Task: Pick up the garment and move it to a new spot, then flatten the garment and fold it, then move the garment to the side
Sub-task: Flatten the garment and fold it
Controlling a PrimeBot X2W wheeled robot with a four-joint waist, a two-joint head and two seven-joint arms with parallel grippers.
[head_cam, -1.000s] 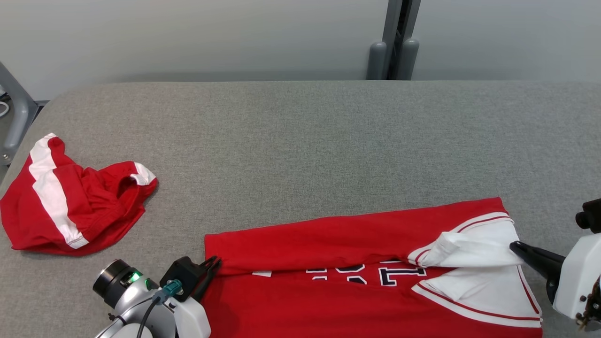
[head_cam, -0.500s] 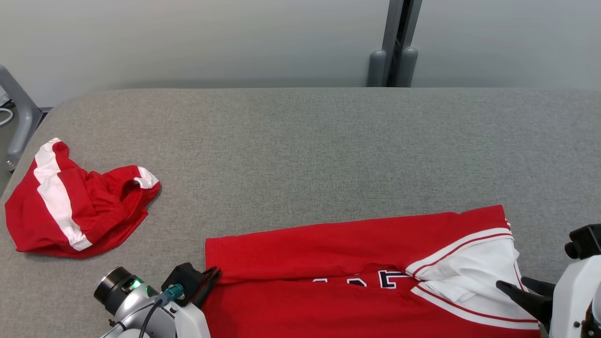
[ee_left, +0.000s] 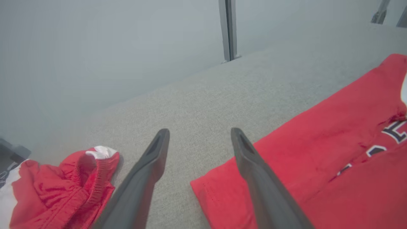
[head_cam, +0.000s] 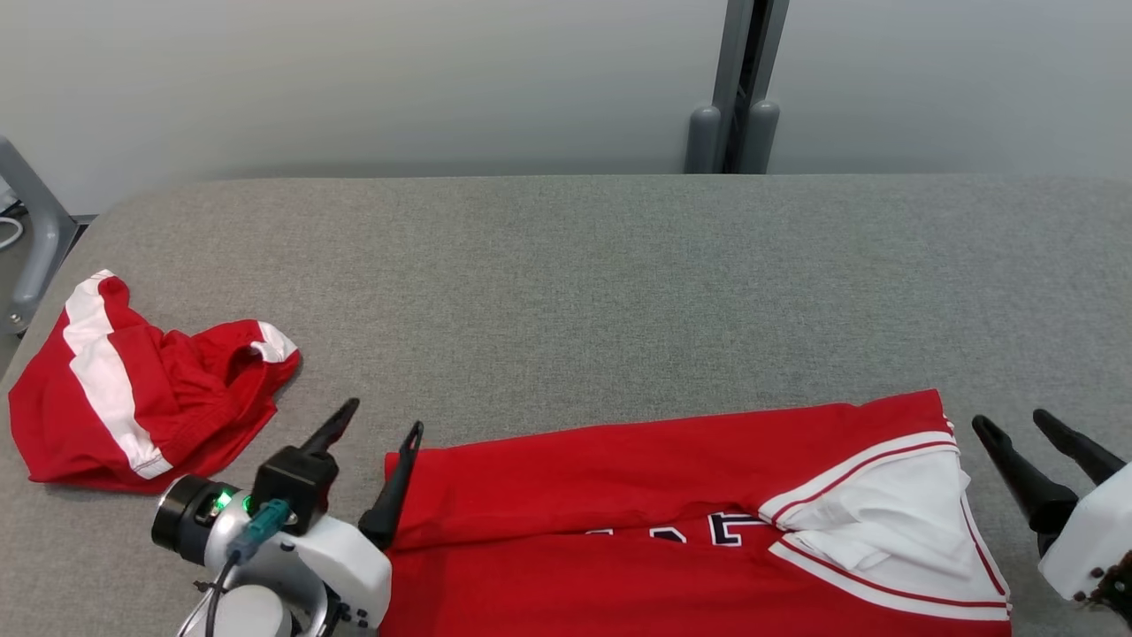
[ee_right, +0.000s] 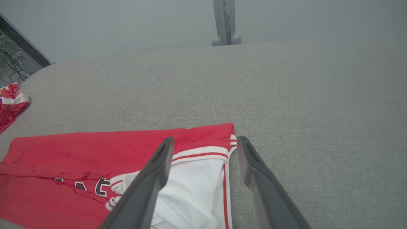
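Red jersey (head_cam: 619, 469) lies on the grey worktop (head_cam: 575, 283), right of the crumpled red shorts (head_cam: 133, 389) and well apart from them; its far long edge is laid over the lettering; the white sleeve is rumpled at the end away from the shorts. Left claw (head_cam: 386, 414) hovers between shorts and jersey corner, fingers spread, gripping nothing; right claw (head_cam: 1008, 418) sits past the jersey's end farthest from the shorts, likewise spread and empty. Judged: folding step, one lengthwise fold down; next move probably needs both claws pinching the end corners evenly.

A robot test lab, going by the grey padded table (head_cam: 566, 265), bare partition walls (head_cam: 354, 80) and loose cables (ee_right: 12, 65).
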